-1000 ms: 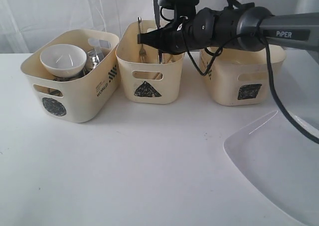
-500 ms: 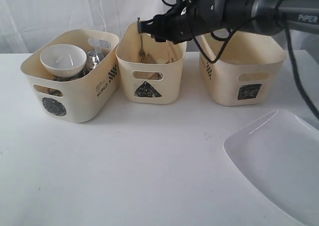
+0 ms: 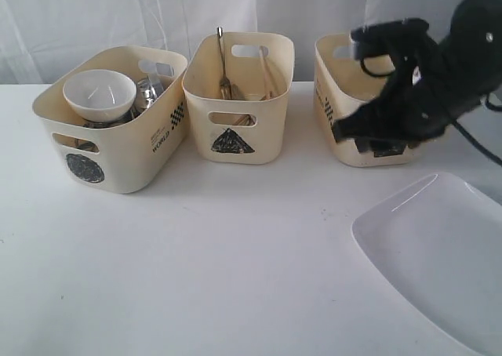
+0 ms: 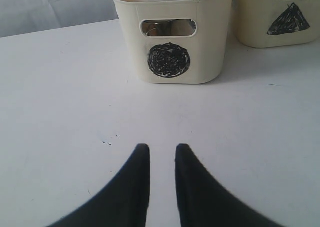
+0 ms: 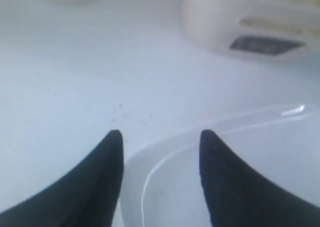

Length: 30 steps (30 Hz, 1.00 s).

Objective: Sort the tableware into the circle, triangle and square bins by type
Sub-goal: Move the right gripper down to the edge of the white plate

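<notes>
A white curtain [image 3: 118, 11] hangs behind a white bench [image 3: 235, 254] on which three cream bins stand in a row. The circle bin [image 3: 118, 148] is on the left and holds a white bowl [image 3: 100, 93], upright, with steel mugs [image 3: 149, 96] just beside it. The triangle bin [image 3: 239, 105] is in the middle. A steel fork [image 3: 222, 62] stands in it against one wall, and wooden chopsticks [image 3: 267, 70] lean further along; the other cutlery inside cannot be told apart. The square bin [image 3: 345, 74] is on the right, partly hidden by the blurred black right arm [image 3: 439, 81], which hangs in front of it.

The large white rectangular plate [image 3: 439, 254] lies flat on the bench in front of the square bin, outside all three bins and running off the lower right edge of the exterior view.

The right tool [image 5: 160, 137] has its fingers partly open and empty, above the near corner of the plate. The left tool [image 4: 161, 149] is low over bare bench facing the circle bin, its fingers a narrow gap apart with nothing between them.
</notes>
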{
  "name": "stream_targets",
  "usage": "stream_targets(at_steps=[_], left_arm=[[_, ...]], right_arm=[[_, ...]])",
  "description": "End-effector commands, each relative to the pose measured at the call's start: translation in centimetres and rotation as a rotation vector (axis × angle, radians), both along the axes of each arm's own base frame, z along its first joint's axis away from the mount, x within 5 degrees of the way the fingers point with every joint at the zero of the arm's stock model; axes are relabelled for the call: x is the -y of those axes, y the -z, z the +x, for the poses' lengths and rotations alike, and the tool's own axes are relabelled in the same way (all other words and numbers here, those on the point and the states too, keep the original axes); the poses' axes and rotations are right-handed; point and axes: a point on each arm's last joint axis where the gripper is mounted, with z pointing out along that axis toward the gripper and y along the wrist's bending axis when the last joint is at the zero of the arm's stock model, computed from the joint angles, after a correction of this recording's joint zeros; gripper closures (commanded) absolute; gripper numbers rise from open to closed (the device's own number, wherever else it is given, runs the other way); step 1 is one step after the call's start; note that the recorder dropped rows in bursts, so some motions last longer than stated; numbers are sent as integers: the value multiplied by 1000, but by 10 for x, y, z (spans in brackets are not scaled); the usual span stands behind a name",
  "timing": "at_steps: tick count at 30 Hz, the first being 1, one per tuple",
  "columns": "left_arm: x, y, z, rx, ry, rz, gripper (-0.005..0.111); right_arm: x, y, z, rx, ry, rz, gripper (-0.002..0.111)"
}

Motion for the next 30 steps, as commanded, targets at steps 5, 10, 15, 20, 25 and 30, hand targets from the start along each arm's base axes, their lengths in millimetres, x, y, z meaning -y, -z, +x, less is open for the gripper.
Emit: stream_targets(at_steps=[5, 10, 15, 20, 25, 30], left_arm=[[0, 1, 0, -4, -4, -8, 81], [0, 1, 0, -4, -4, -8, 81], [0, 1, 0, -4, -4, -8, 81], [0, 1, 0, -4, -4, -8, 81], [0, 1, 0, -4, -4, -8, 81], [0, 1, 0, -4, -4, -8, 81]], right_arm=[[14, 35, -60, -107, 59, 7, 63], [25, 48, -98, -96, 82, -28, 63], [32, 44, -127, -100, 31, -82, 63], [22, 35, -144, -119, -173, -115, 62], [14, 37, -153, -186, -275, -151, 53], [8, 44, -150, -214, -342, -214, 52]])
